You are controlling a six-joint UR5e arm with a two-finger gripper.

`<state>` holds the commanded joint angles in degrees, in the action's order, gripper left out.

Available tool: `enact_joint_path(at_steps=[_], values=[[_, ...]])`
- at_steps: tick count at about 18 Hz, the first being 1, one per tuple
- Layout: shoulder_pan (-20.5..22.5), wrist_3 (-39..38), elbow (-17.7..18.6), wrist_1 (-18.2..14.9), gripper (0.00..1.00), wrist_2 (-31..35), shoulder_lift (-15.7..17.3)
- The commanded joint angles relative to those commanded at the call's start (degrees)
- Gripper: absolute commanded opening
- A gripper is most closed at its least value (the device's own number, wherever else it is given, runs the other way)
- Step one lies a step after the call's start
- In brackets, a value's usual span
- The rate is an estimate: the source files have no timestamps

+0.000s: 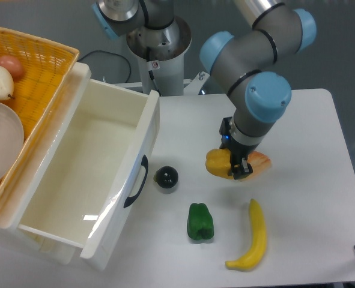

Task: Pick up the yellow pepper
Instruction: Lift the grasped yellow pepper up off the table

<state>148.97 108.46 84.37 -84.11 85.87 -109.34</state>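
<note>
The yellow pepper (pixel 217 163) is a glossy yellow-orange lump right of the table's middle. My gripper (pixel 237 161) holds it from above. Its near black finger (pixel 242 170) lies against the pepper's right side and the other finger shows at its far side. The jaws look closed on the pepper. The pepper hangs above the table, but I cannot tell how far.
An orange-pink object (pixel 261 161) lies right beside the gripper. A green pepper (pixel 200 222) and a yellow banana (pixel 252 237) lie nearer the front edge. A black ball (pixel 166 177) sits by the open white drawer (pixel 138 123). A wicker basket (pixel 36 51) of fruit is at the far left.
</note>
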Motion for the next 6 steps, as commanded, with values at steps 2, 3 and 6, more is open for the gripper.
enact_joint_path(at_steps=[2, 3, 6], values=[[0.09, 0.00, 0.27, 0.09, 0.32, 0.00, 0.09], [0.09, 0.00, 0.27, 0.17, 0.32, 0.00, 0.09], [0.26, 0.09, 0.79, 0.26, 0.32, 0.26, 0.18]])
